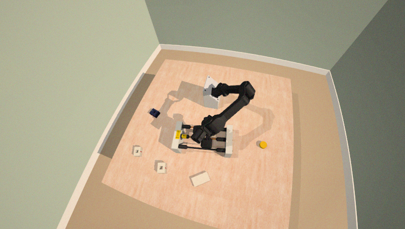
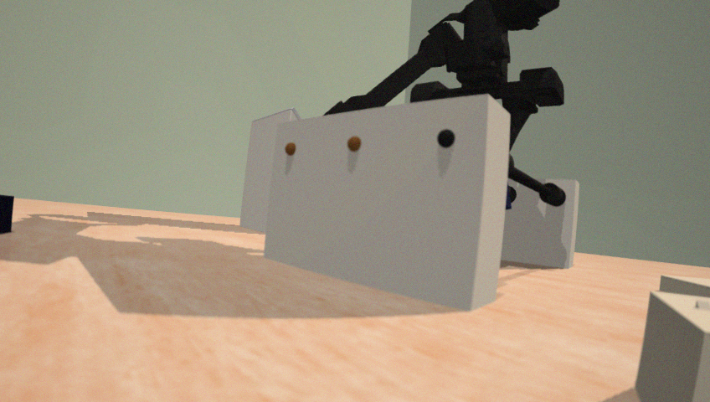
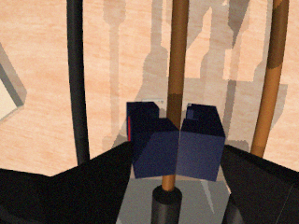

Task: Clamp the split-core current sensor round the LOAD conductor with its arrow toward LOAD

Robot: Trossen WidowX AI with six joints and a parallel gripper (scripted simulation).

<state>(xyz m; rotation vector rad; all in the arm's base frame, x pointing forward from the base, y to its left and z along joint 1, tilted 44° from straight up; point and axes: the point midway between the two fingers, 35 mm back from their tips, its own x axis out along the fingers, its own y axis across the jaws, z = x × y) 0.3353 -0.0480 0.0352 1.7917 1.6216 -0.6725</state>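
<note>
My gripper (image 3: pixel 176 151) is shut on the dark blue split-core sensor (image 3: pixel 201 149) (image 2: pixel 507 198), whose two halves stand apart at their far ends in the wrist view. The middle brown conductor (image 3: pixel 177 61) (image 1: pixel 213 139) shows in the gap between the halves and again past the sensor, near a black sleeve (image 3: pixel 166 201). How deep it sits in the sensor cannot be told. A red mark (image 3: pixel 129 129) is on the sensor's left side; no arrow is readable. A yellow marker (image 1: pixel 185 136) is on the middle conductor's left end; its lettering is too small to read.
Conductors run between a left block (image 1: pixel 175 144) (image 2: pixel 378 213) and right block (image 1: pixel 229 149). A black conductor (image 3: pixel 77 84) and another brown one (image 3: pixel 276 56) flank the middle one. Around stand a dark blue object (image 1: pixel 154 112), cream boxes (image 1: pixel 161 171) (image 1: pixel 200 178), a yellow disc (image 1: pixel 263 144) and a white panel (image 1: pixel 208 82).
</note>
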